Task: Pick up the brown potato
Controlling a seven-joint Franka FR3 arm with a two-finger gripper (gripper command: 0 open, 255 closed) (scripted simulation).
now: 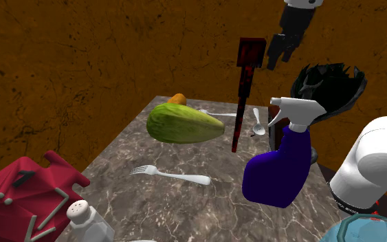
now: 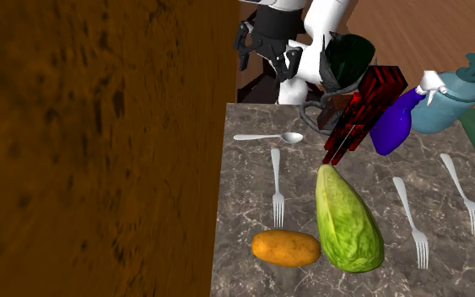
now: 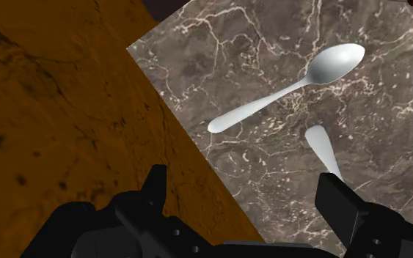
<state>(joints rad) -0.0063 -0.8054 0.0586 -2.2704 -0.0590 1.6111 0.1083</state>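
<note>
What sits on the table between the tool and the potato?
In the second exterior view, a spoon and then a fork lie on the table between the open tool and the potato.

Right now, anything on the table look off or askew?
Yes: the dark red striped slab stands on end, tilted, between the green vegetable and the blue spray bottle, instead of lying flat. Nothing looks spilled.

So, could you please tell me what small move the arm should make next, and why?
Probably carry the open claw onward towards the potato: it hangs above the spoon, and the potato lies beyond the fork, beside the green vegetable.
</note>
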